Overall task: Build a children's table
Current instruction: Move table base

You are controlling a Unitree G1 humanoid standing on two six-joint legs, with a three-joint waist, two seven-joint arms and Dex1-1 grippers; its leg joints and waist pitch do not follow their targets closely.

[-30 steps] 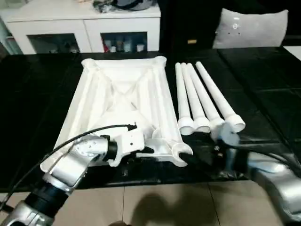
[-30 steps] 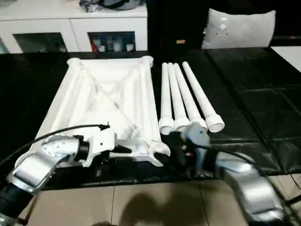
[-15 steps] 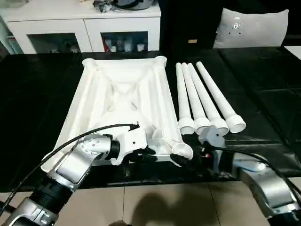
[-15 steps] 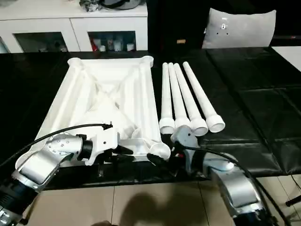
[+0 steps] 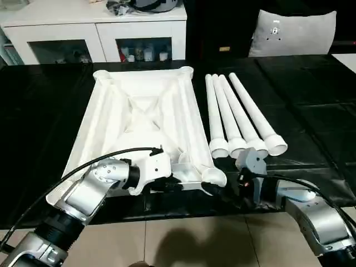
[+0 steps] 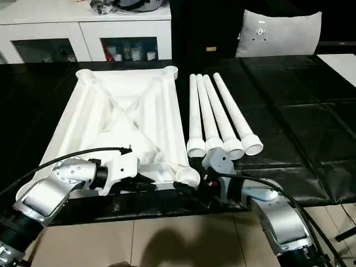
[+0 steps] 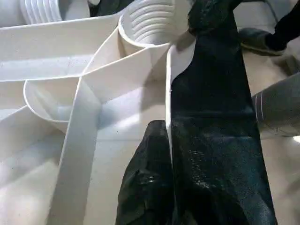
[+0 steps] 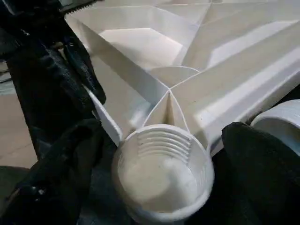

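The tabletop lies ribs-up before both arms, four legs just beyond the right gripper. The left gripper pinches the tabletop's near rim; the right's fingers gape wide around the corner socket.

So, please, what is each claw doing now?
Left claw: closed on the tabletop rim.
Right claw: open, around the corner socket.

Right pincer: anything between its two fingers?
Yes. In the right wrist view the tabletop's near round corner socket sits between the open right pincer's fingers, threaded inside, empty.
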